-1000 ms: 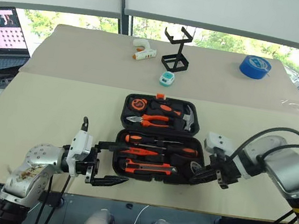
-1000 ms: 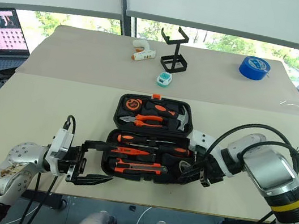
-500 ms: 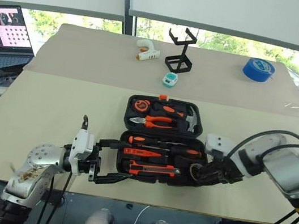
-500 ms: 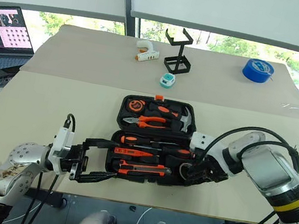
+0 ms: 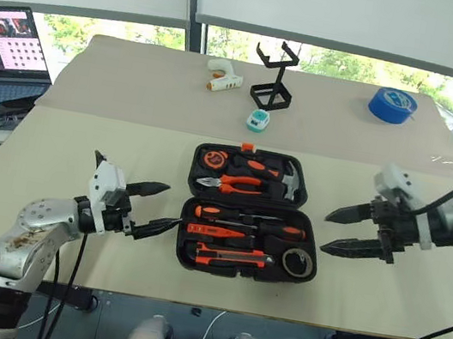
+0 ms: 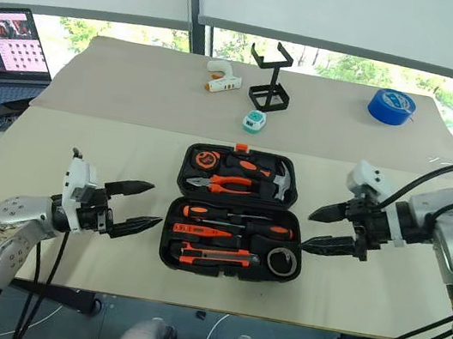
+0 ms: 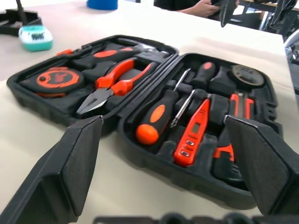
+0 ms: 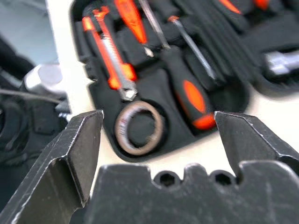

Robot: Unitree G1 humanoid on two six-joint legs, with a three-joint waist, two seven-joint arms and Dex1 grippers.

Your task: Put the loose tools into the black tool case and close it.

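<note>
While the rounded black plastic tool case (image 5: 247, 213) lies open near the desk's (image 5: 83, 145) front edge, 2 empty grippers flank it with fingers spread wide: left gripper (image 5: 155, 205), right gripper (image 5: 338, 230). In its near half sit 2 black-and-orange screwdrivers (image 5: 246, 220), an orange tester pen (image 5: 214, 231), an orange-black utility knife (image 5: 227, 257) and a small grey tape roll (image 5: 297, 261).

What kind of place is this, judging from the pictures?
Probably an office or lab used as a test room: a long beige table beside large windows with roller blinds, and an open laptop beside the table.
</note>
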